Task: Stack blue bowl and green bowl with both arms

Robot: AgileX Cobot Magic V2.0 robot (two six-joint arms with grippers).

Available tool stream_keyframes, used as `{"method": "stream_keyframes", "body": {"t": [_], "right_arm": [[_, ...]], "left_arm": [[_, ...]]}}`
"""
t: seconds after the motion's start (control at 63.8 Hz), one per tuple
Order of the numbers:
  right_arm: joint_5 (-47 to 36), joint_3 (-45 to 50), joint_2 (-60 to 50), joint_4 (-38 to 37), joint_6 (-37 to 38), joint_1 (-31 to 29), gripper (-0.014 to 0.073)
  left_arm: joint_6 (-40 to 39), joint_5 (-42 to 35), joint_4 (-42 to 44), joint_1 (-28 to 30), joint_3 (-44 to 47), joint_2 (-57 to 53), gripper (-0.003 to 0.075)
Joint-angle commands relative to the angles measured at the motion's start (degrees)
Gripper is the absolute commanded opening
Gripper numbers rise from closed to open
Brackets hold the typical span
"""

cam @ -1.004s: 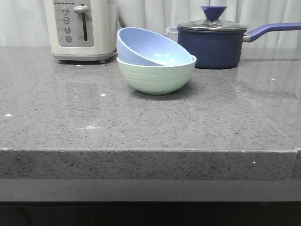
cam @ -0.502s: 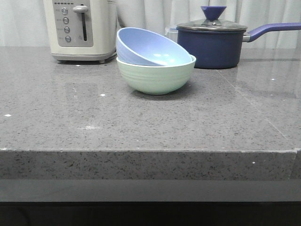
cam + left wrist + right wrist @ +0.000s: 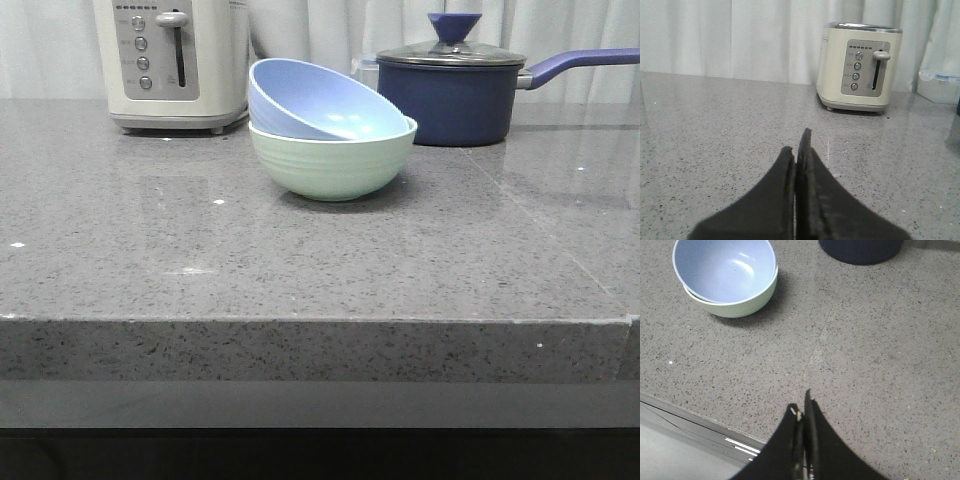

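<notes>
The blue bowl (image 3: 310, 100) sits tilted inside the green bowl (image 3: 330, 165) on the grey counter, in the middle toward the back. Both also show in the right wrist view, the blue bowl (image 3: 722, 267) nested in the green bowl (image 3: 747, 302). My left gripper (image 3: 796, 142) is shut and empty over bare counter, facing the toaster. My right gripper (image 3: 801, 407) is shut and empty above the counter near its front edge, well away from the bowls. Neither gripper shows in the front view.
A cream toaster (image 3: 175, 60) stands at the back left, also in the left wrist view (image 3: 860, 67). A dark navy lidded saucepan (image 3: 455, 90) with a long handle stands behind the bowls to the right. The counter's front edge (image 3: 320, 320) runs across the front view.
</notes>
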Motion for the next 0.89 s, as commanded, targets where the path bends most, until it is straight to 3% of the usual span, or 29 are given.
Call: {"method": "stream_keyframes", "body": {"t": [0.0, 0.596, 0.878], "right_arm": [[-4.11, -1.34, 0.02, -0.74, -0.12, -0.25, -0.0064], [-4.9, -0.1, -1.85, -2.13, -0.19, -1.08, -0.0064], [-21.96, 18.16, -18.71, 0.31, -6.54, -12.57, -0.006]], "left_arm": [[-0.06, -4.49, -0.07, 0.07, 0.27, -0.96, -0.002], [-0.06, -4.49, -0.07, 0.07, 0.27, -0.96, -0.002], [-0.06, -4.49, -0.07, 0.07, 0.27, -0.96, -0.002]]}}
